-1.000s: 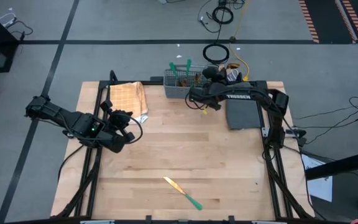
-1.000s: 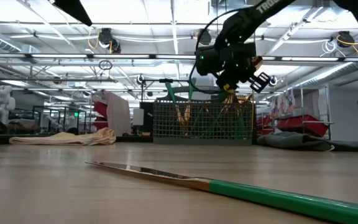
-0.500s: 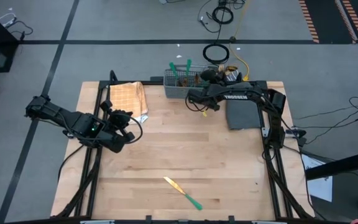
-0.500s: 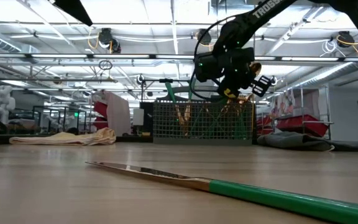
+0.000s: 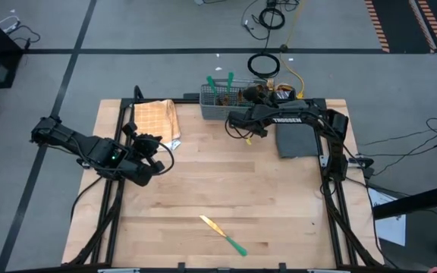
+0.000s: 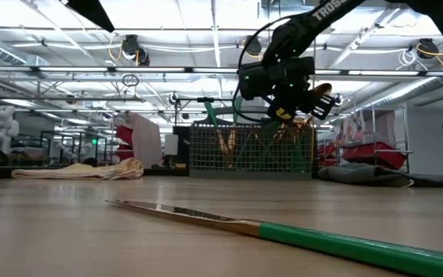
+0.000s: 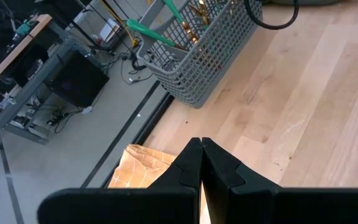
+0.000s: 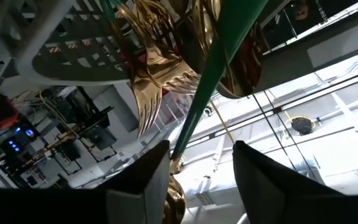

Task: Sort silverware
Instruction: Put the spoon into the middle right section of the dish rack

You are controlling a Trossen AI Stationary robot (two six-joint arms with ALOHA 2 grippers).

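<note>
The grey slotted basket (image 5: pixel 220 106) stands at the table's far edge, with several gold-headed, teal-handled pieces upright in it (image 6: pixel 252 150). My right gripper (image 5: pixel 243 127) hovers just in front of it, above the table (image 6: pixel 289 77), partly open around one piece of silverware (image 8: pixel 211 81). A knife (image 5: pixel 223 236) with a gold blade and a teal handle lies flat near the table's near edge (image 6: pixel 283 231). My left gripper (image 5: pixel 154 157) is shut and empty at the left, beside the tan checked cloth (image 5: pixel 156 121); its fingers show closed in the left wrist view (image 7: pixel 201 163). My right gripper has a teal-handled piece between its two fingers. The slim handle (image 8: pixel 188 134) runs forward along the fingers toward the basket. A gold end (image 6: pixel 321 89) sticks out beside the gripper. The piece is lifted clear of the table. The fingers hide the exact place of contact.
A dark grey pad (image 5: pixel 297 139) lies at the table's far right, under the right arm. The cloth lies folded at the far left (image 7: pixel 143 167). Bare wood lies between the knife and the basket. Cables lie on the floor beyond the far edge.
My right gripper has stayed by the basket and turned about its own axis. The gold end of the piece between its fingers has stayed at the gripper's side in the low view.
</note>
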